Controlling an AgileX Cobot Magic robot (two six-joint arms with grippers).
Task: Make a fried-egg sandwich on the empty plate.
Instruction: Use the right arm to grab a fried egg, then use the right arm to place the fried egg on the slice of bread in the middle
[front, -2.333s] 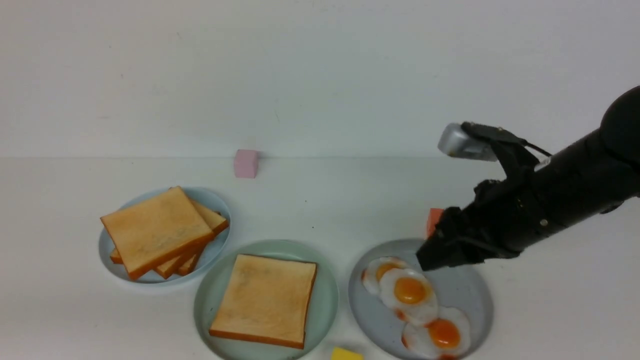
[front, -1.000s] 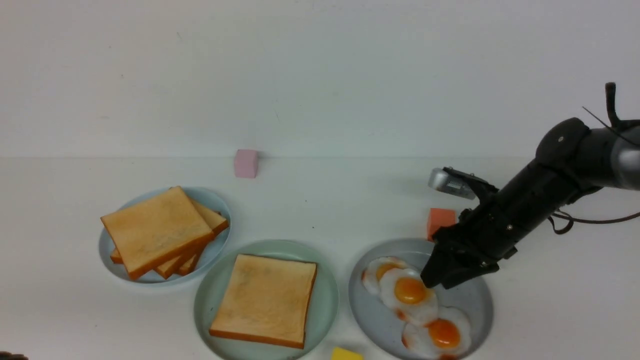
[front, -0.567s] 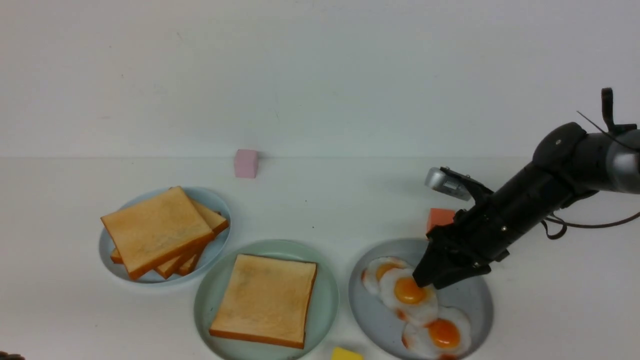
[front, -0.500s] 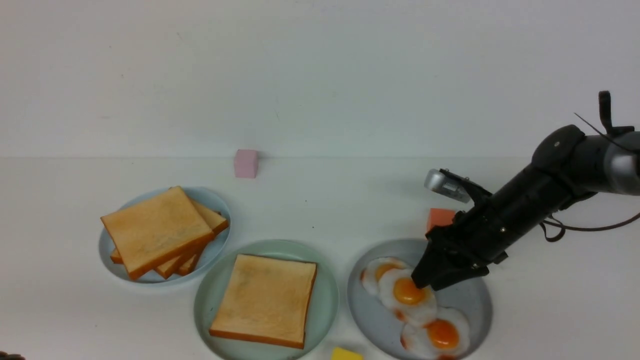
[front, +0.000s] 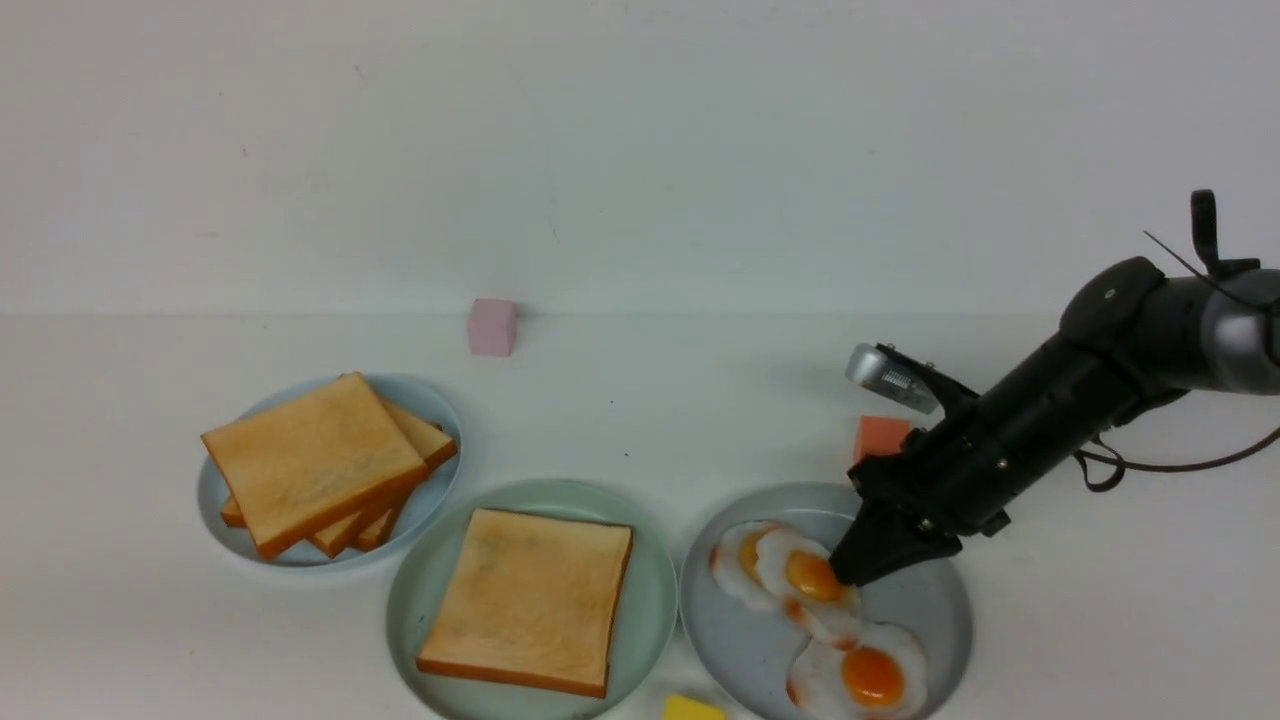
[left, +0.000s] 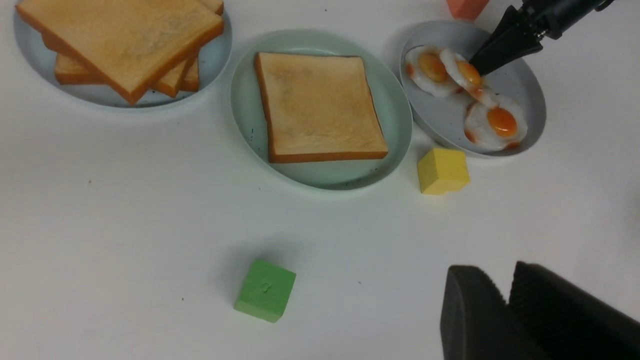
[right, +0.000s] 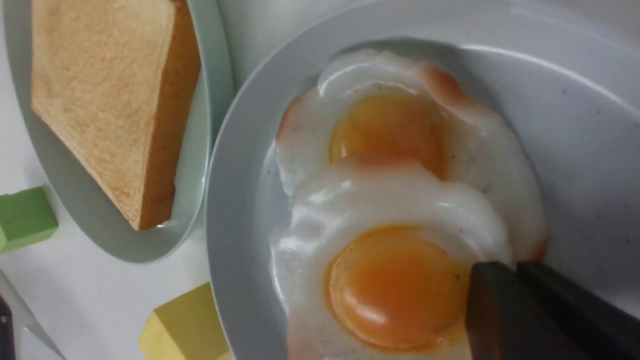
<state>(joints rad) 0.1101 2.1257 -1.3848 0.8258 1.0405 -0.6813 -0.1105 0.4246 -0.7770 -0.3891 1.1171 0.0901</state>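
The pale mint-green plate (front: 652, 600) holds one toast slice (front: 528, 600) at the front centre. Right of it, the grey-blue plate (front: 930, 612) carries three toy fried eggs. My right gripper (front: 845, 572) is down on that plate, its fingers pinched on the white of the middle egg (front: 805, 578). In the right wrist view the two fingertips (right: 492, 295) stand close together beside that egg's yolk (right: 395, 285), with white showing at the tip. My left gripper (left: 507, 282) is part open and empty, above bare table near the front.
A light-blue plate (front: 440, 410) with a loose toast pile (front: 315, 455) stands at the left. A pink block (front: 492, 326) is at the back, an orange block (front: 880, 437) behind the egg plate, a yellow block (front: 692, 708) and a green block (left: 265, 290) in front.
My right gripper came down and left onto the middle egg. The grey-blue plate and its eggs slid a little left, toward the mint-green plate.
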